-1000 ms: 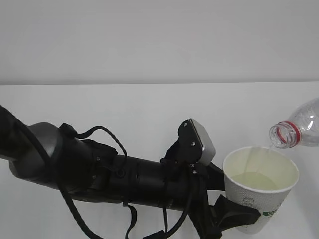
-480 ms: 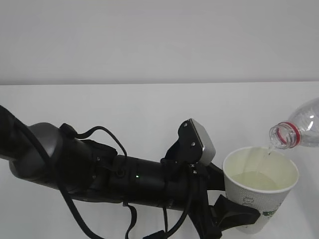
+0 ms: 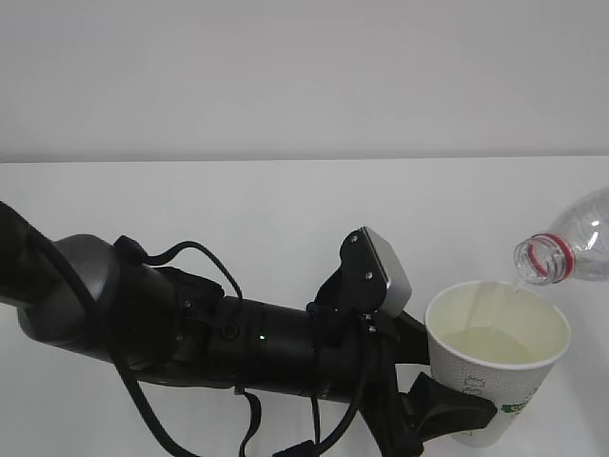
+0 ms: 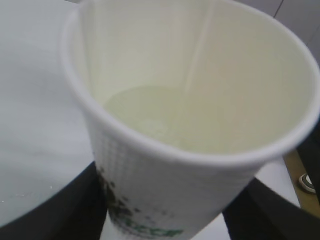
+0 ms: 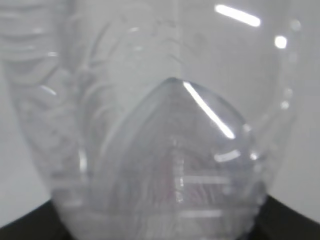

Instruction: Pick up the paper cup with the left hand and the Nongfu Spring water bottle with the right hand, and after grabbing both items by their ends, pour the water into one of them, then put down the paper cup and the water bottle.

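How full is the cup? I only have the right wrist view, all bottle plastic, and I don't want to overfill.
Observer: In the left wrist view the water pools low in the paper cup, well below the rim.
Operator: Is the stream landing inside?
Observer: Yes. The exterior view shows the bottle tipped with its mouth above the cup's right rim, a thin stream running inside.
Operator: Is the cup held firmly?
Observer: The left gripper clasps the cup's lower part from both sides, and the cup stands upright.

One paper cup (image 3: 498, 360), one water bottle (image 3: 571, 246).
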You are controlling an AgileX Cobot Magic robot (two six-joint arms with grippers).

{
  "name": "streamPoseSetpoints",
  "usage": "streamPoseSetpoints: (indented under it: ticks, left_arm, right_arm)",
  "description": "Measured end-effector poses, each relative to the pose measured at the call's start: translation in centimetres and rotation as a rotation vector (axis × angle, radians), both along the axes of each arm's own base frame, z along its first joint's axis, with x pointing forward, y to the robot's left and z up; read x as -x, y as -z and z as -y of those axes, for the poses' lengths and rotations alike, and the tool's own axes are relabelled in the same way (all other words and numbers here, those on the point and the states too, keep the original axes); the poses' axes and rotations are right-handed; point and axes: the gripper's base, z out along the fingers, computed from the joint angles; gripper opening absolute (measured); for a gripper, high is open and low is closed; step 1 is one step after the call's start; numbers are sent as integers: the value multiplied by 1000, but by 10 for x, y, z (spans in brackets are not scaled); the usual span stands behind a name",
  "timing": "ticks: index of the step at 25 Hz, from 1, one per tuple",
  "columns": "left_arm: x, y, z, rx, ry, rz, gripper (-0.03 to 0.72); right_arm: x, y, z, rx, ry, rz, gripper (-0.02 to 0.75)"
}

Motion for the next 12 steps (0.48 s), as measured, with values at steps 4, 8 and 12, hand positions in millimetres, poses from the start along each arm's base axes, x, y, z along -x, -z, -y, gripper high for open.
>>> streamPoseSetpoints:
  ticks: [4, 8, 12]
  left_arm:
    - [0, 0, 0, 0, 0, 0, 486]
    - [0, 0, 0, 0, 0, 0, 486]
    - [0, 0, 0, 0, 0, 0, 486]
  right_arm:
    - [0, 0, 0, 2, 0, 0, 430]
    - [0, 0, 0, 2, 0, 0, 430]
    - [0, 0, 0, 2, 0, 0, 430]
